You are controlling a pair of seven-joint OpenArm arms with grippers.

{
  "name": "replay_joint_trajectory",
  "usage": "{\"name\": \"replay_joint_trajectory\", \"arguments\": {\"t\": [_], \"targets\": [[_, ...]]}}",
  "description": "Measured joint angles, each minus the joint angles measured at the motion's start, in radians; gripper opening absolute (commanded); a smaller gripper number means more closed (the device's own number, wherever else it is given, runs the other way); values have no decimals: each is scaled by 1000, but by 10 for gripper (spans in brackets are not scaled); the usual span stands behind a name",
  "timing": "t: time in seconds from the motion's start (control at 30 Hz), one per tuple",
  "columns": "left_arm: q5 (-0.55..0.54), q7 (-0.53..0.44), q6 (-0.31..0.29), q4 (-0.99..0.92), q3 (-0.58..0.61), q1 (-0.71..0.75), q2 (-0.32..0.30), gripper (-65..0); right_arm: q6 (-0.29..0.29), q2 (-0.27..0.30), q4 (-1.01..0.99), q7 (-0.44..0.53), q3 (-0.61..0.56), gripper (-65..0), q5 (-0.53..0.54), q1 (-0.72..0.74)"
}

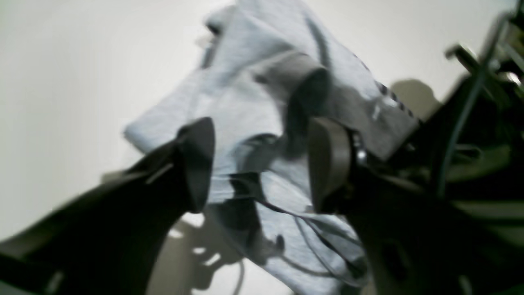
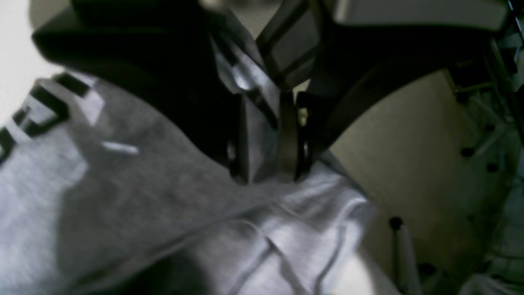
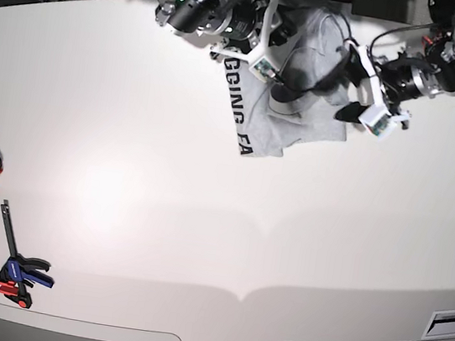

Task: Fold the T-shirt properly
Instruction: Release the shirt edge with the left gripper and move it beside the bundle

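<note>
Left wrist view: the left tool [image 1: 262, 164] stands released, its two dark fingers [image 1: 196, 164] wide apart with nothing between them. Below and beyond them the T-shirt [image 1: 245, 102] lies as a bunched grey heap in the middle of the frame, on the pale surface [image 1: 61, 82]. The cloth looks soft, light and limp, so I judge it will sag and wrinkle when lifted and keeps no shape by itself. A clean outer hem or corner would be a better hold than the folds in the middle.

Right wrist view: the right tool [image 2: 268, 164] is part open over a ridge of the T-shirt [image 2: 143, 196], at the centre of the frame. Black letters show at the left edge. The picture is blurred.

Base view: the T-shirt [image 3: 292, 103] sits crumpled at the upper middle, close to the far edge of the surface [image 3: 204, 218], between both arms. The right tool [image 3: 264, 64] is at its upper left, the left tool [image 3: 360, 104] just beside its right edge. Wide open room lies below the garment for spreading it. Some clamps [image 3: 18, 270] lie at the lower left, well apart.
</note>
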Motion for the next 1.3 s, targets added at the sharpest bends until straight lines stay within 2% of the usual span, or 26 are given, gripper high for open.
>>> {"name": "replay_joint_trajectory", "arguments": {"t": [0.13,0.27,0.43,0.5,0.6,0.63,1.0,1.03,1.1,1.17,1.2,1.3], "targets": [[10,-5,0,0,27,0,0,-300,-3,-1,0,19,1,-538,-4,0],[95,-39,0,0,26,0,0,-330,-3,-1,0,19,1,-538,-5,0],[94,-39,0,0,27,0,0,-340,-3,-1,0,34,1,-538,-4,0],[94,-50,0,0,27,0,0,-437,-3,-1,0,34,1,-538,-4,0],[95,-60,-1,0,27,0,0,-649,-3,-1,0,34,1,-538,-4,0],[94,-61,0,0,27,0,0,-650,-3,-1,0,34,1,-538,-4,0],[94,-60,0,0,27,-5,0,-650,-3,-1,0,34,1,-538,-4,0],[94,-61,0,0,27,-9,0,-619,-3,-1,0,34,1,-538,-4,0],[93,-64,0,0,27,-14,0,-434,-3,-1,0,34,1,-538,-4,0],[93,-80,0,0,27,-14,0,-323,-3,-1,0,34,1,-538,-4,0],[94,-82,0,0,27,-14,0,-305,-3,-1,0,34,1,-538,-3,0],[94,-82,0,0,27,-14,0,-302,-3,-1,0,34,1,-538,-4,0]]}}
